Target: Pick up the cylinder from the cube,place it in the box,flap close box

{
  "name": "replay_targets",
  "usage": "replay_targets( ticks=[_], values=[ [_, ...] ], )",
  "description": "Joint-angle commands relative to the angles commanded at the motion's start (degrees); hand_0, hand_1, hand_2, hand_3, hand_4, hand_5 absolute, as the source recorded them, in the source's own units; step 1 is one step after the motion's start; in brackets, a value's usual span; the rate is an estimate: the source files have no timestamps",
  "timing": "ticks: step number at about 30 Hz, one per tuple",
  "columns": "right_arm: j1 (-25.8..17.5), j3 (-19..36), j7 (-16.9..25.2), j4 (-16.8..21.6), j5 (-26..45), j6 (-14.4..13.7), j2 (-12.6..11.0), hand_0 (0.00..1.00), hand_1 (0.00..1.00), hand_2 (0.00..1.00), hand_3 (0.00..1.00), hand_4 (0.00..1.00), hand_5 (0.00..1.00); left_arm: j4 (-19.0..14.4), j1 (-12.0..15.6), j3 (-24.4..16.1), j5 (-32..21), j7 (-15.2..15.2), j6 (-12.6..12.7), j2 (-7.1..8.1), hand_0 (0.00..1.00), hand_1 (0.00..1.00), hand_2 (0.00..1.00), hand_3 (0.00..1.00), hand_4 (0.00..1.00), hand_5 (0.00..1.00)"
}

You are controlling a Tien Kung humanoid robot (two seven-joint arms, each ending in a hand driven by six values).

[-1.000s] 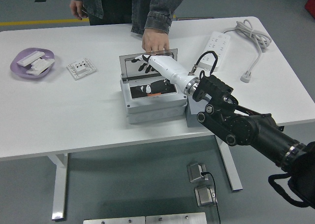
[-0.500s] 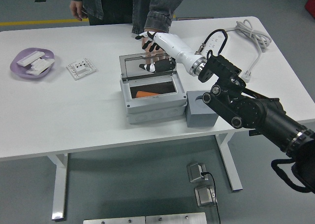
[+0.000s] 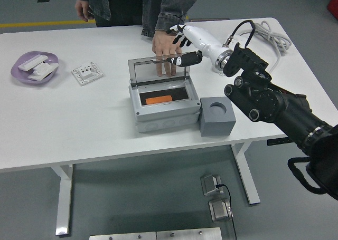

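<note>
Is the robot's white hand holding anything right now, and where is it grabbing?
Nothing. The right hand is empty, above the box's open lid; the orange cylinder lies inside.

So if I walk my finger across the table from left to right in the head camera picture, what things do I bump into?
Purple dish → small white socket plate → grey box with its lid up → grey cube with a round hole → white power strip and cable.
</note>
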Motion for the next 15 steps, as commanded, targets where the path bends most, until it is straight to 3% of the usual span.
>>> replay_targets(
  ticks=[15],
  values=[
    [-3.1, -6.8, -2.1, 11.4, -1.2, -1.1, -4.0, 0.628, 0.593, 0.655, 0.823, 0.850, 0.272, 0.0, 0.4, 0.1, -0.4, -0.4, -0.1, -0.40, 0.649, 0.647, 0.565, 0.666, 0.675, 0.153]
  ],
)
